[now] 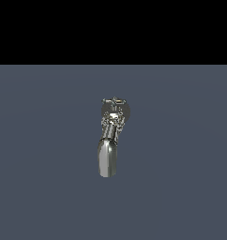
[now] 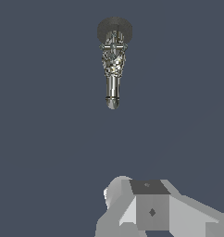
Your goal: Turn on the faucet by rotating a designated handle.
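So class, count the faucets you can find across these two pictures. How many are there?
1. The faucet stands alone on the grey floor, near the middle of the exterior view; the wrist view shows the same one. Nothing seems hidden.

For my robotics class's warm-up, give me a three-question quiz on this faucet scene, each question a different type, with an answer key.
1. True or false: the gripper is touching the faucet.
2. Multiple choice: the faucet's finish is A) shiny metal, B) red plastic, C) wood.
3. Fill in: the faucet stands on a plain blue-grey ____.

Key: 1 false, bare floor lies between them in the wrist view; 2 A; 3 floor.
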